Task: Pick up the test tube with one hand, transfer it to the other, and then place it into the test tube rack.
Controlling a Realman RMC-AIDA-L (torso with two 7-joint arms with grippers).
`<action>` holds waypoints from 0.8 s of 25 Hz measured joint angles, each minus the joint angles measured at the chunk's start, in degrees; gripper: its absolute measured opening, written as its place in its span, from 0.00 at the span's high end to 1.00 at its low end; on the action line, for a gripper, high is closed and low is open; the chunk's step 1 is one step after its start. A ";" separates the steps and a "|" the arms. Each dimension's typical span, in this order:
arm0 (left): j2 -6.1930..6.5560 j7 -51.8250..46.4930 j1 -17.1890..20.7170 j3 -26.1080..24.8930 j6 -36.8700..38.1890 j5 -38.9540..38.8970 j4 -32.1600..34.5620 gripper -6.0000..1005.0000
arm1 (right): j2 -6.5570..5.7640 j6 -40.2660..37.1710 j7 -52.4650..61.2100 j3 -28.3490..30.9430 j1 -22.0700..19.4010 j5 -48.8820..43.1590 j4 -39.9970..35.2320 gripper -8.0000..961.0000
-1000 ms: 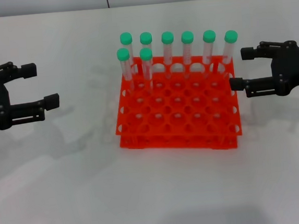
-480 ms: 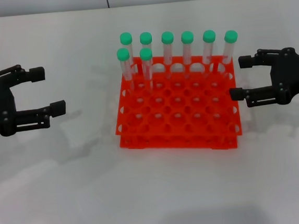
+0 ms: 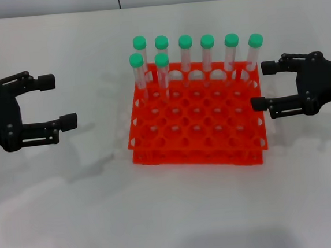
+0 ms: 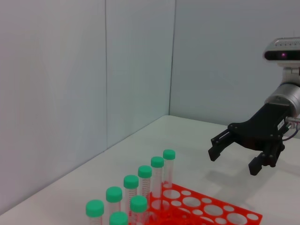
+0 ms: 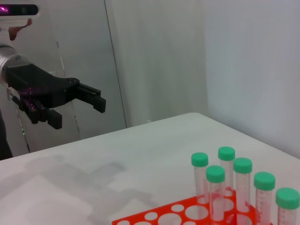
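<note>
Both grippers hang with their fingers spread and nothing between them, one on each side of the rack. On the robot's left, the left gripper (image 3: 56,102) hovers above the white table (image 3: 75,213), well apart from the rack, its fingers pointing toward it. Opposite it, the right gripper (image 3: 262,85), which carries a small white label, has its fingertips just beside the rack's right edge, close to the last tube of the back row.

Between them, the orange test tube rack (image 3: 197,124) sits flat on the table, most of its holes unfilled. Eight green-capped test tubes (image 3: 185,55) stand upright in it: six along the far row and two more in the next row at the left end. No tube is held by either gripper.
</note>
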 joint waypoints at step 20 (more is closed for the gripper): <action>-0.11 0.00 -0.54 0.01 0.26 0.16 -0.05 0.11 | 0.88 0.15 -0.49 0.04 0.06 -1.48 -0.44 0.11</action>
